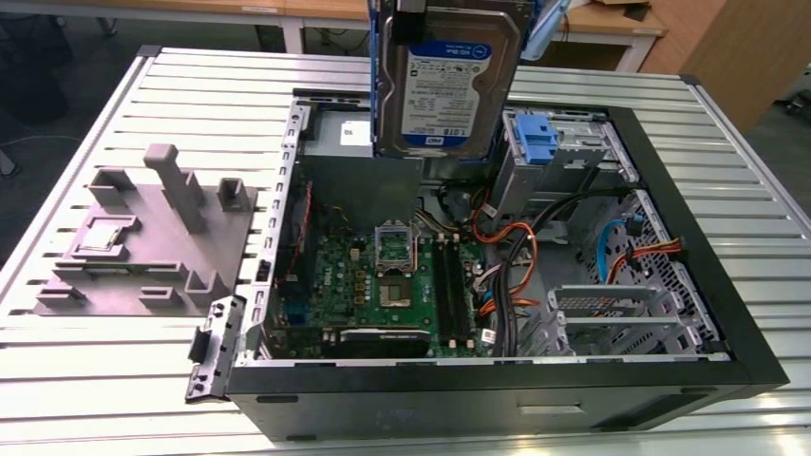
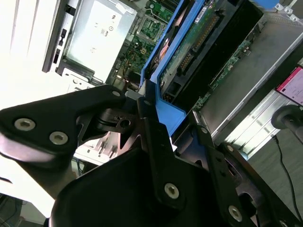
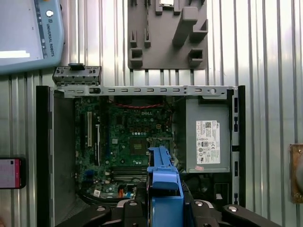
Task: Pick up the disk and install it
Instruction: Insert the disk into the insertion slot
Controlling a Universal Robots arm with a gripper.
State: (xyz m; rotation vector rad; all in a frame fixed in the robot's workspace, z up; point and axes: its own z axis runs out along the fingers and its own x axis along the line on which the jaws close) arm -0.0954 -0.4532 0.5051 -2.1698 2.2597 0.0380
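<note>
the disk [image 1: 450,81] is up in the air right now, hanging upright above the open computer case [image 1: 507,385] – label side facing the exterior camera, blue carrier frame running down its edges. it isn't touching anything in the case as far as i can see. in the exterior view its bottom edge lines up over the far part of the case, near the grey power supply [image 3: 208,142].

the gripper [image 2: 170,109] is pinching the disk by the blue frame. in the second wrist view the black fingers [image 2: 158,146] sit tight on either side of the blue plastic, and the green motherboard down in the case shows past them. the first wrist view looks straight down past the blue carrier at the motherboard [image 3: 132,137], with the power supply just beside it.

other stuff in the case – a narrow blue bracket [image 1: 538,142] standing in the bay on the exterior view's right, a bundle of orange cables [image 1: 507,237], and a metal drive cage [image 1: 621,318] near the front corner. the case lies on its side on a slatted metal table [image 1: 102,399]. a grey fixture block [image 1: 152,237] sits on the table just beside the case, on the exterior view's left. a teach pendant [image 3: 28,33] lies on the table too, well apart from the disk.
</note>
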